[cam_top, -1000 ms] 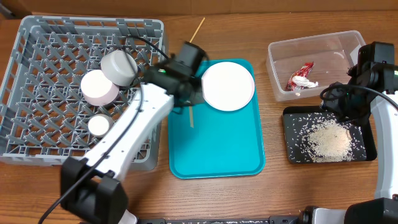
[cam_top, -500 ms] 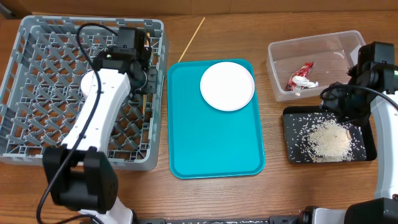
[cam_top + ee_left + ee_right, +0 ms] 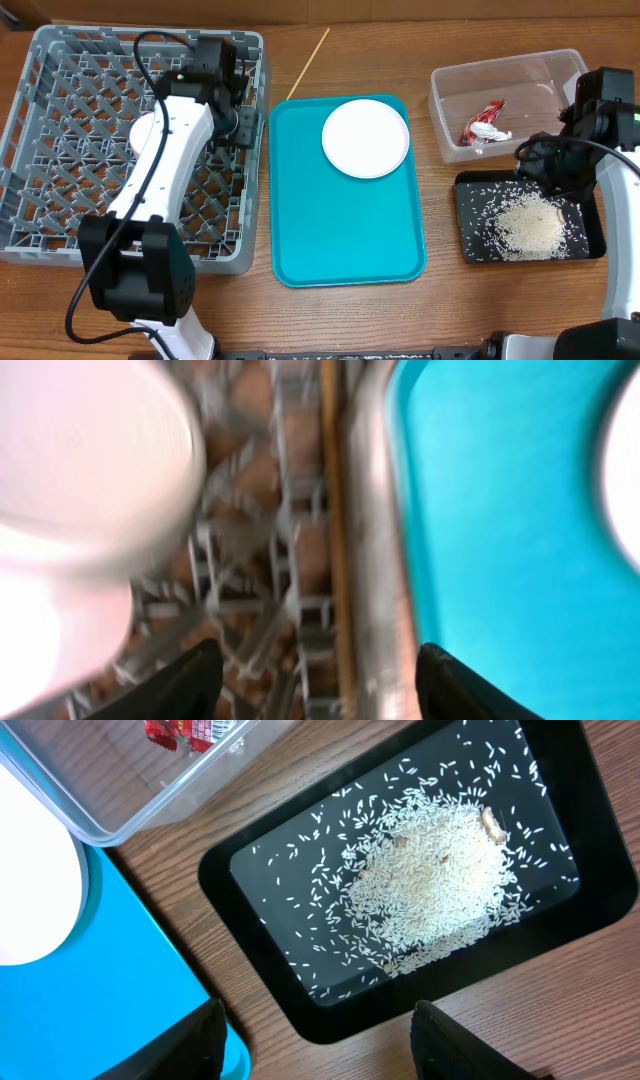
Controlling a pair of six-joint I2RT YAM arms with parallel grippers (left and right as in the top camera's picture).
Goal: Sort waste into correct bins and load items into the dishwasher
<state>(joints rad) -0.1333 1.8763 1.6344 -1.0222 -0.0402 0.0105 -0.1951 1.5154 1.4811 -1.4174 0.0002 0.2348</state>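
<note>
My left gripper (image 3: 234, 122) (image 3: 320, 695) hangs open over the right side of the grey dish rack (image 3: 60, 80). A wooden chopstick (image 3: 334, 550) lies free below its fingers, along the rack's right wall (image 3: 372, 560). The pale pink bowl (image 3: 146, 132) (image 3: 90, 460) sits in the rack, partly under the arm. A second chopstick (image 3: 311, 59) lies on the table behind the tray. On the teal tray (image 3: 345, 230) rests the white plate (image 3: 366, 138). The clear tub (image 3: 520, 75) holds the red-and-white wrapper (image 3: 484, 126). Rice (image 3: 528, 224) (image 3: 430, 880) is piled in the black tray (image 3: 470, 245) (image 3: 260, 870). My right gripper (image 3: 537, 162) (image 3: 315, 1055) is open and holds nothing, above the black tray's corner.
The teal tray (image 3: 500, 510) (image 3: 120, 980) lies between the rack and the two bins. My left arm hides much of the rack's middle, and my right arm (image 3: 605, 110) stands by the clear tub (image 3: 130, 790).
The left arm carried the chopstick from the teal tray to the rack, then opened and let it go along the right wall. The right arm has not moved.
</note>
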